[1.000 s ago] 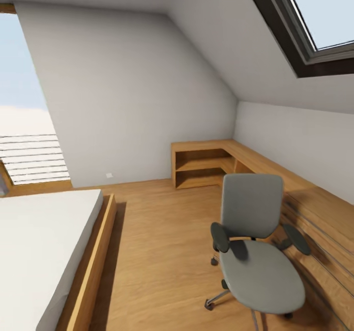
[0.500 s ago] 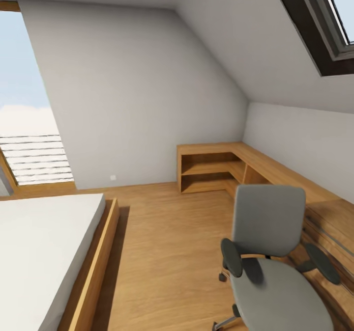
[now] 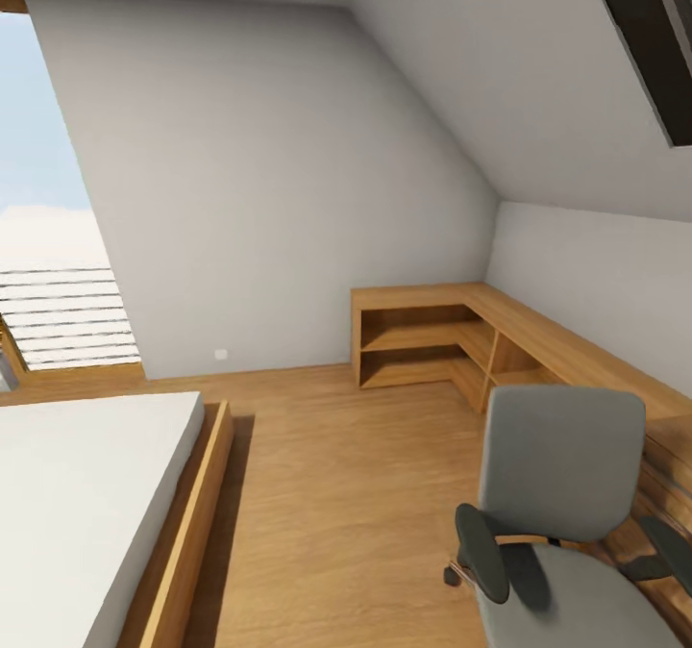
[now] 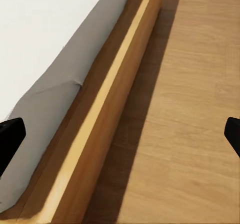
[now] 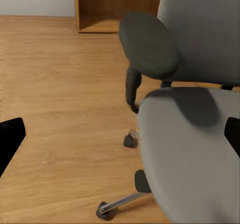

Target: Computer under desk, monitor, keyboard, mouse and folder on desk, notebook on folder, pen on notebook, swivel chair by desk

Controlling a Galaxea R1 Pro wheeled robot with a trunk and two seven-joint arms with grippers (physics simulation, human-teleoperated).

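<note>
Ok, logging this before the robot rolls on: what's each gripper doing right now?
Left gripper: open, holding nothing, over the bed edge and floor.
Right gripper: open, holding nothing, facing the chair.

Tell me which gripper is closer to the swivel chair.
Right. The right gripper hangs open just off the swivel chair, its seat and armrest close ahead. The left gripper is open over the floor beside the bed.

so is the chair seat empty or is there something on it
Empty where visible: the chair seat shows bare grey padding in the right wrist view, no folder on it. Its far part is out of frame.
</note>
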